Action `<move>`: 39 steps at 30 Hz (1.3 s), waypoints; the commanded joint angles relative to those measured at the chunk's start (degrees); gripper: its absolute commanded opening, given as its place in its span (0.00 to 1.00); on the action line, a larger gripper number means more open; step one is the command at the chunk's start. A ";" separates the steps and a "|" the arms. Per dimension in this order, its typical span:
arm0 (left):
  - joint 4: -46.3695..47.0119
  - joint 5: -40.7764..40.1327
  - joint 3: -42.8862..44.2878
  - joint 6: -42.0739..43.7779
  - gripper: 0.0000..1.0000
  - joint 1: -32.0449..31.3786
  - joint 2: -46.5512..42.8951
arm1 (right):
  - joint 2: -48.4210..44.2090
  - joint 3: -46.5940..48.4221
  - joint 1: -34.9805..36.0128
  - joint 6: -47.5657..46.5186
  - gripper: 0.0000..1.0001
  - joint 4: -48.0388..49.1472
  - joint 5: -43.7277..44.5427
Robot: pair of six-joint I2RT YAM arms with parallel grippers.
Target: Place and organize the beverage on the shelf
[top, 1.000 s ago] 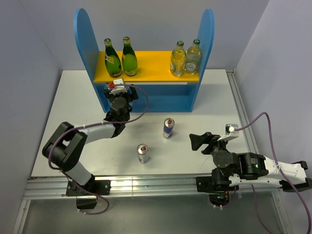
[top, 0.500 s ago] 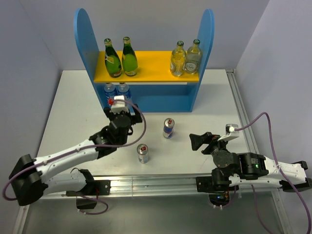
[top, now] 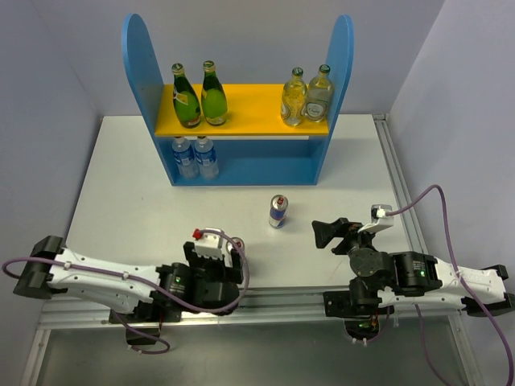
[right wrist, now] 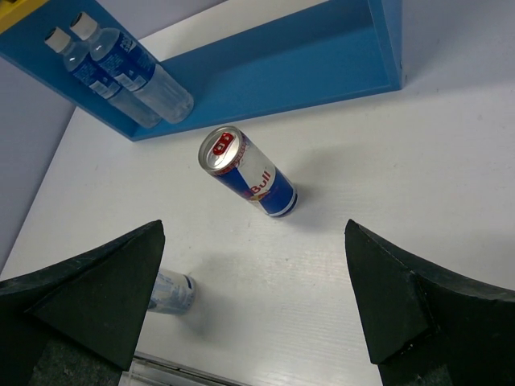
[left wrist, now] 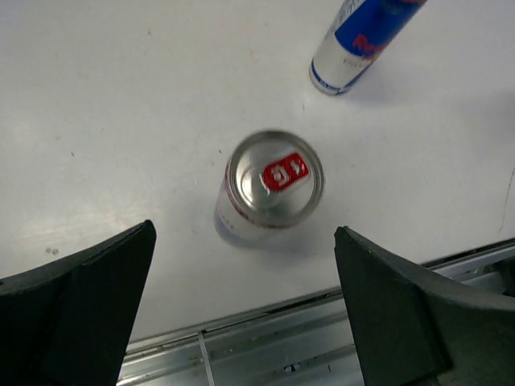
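The blue shelf (top: 141, 64) holds two dark green bottles (top: 187, 100) on its yellow board and two white-capped water bottles (top: 195, 157) on its lower level; these also show in the right wrist view (right wrist: 121, 72). One silver-blue can (top: 278, 211) stands mid-table. The other can (left wrist: 273, 185) stands upright near the front edge. My left gripper (top: 216, 259) hovers over it, open and empty (left wrist: 245, 314), the can just ahead of the fingertips. My right gripper (top: 326, 233) is open and empty (right wrist: 257, 305), facing the mid-table can (right wrist: 249, 173).
Two pale yellowish glass bottles (top: 307, 96) stand on the right of the yellow board. The metal rail (left wrist: 241, 346) runs along the table's front edge under my left gripper. The lower shelf level to the right of the water bottles holds nothing.
My left arm has drawn back from the shelf's lower level to the front edge, over the near can. The two water bottles now show on the lower level. The right arm has not moved.
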 commanded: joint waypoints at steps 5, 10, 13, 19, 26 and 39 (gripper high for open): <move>-8.11 -5.71 1.12 -19.07 0.99 -7.23 11.69 | 0.70 0.18 0.28 1.53 1.00 0.03 1.98; -4.60 -8.61 0.34 -21.63 0.99 -7.41 16.81 | 0.34 0.09 0.28 1.44 1.00 0.03 1.98; 6.15 -8.18 -3.18 -15.06 0.99 -5.48 18.04 | 0.43 0.09 0.28 1.27 1.00 0.20 1.98; 29.46 -6.16 -10.48 0.77 0.99 0.41 18.74 | 0.78 0.26 0.28 1.62 1.00 0.03 1.98; 49.77 -5.19 -13.91 16.31 0.89 5.33 23.13 | 1.84 0.18 0.28 1.27 1.00 0.55 2.24; 71.77 0.07 -14.78 39.62 0.00 17.81 22.36 | 25.54 -4.12 0.19 -3.82 1.00 26.09 -3.99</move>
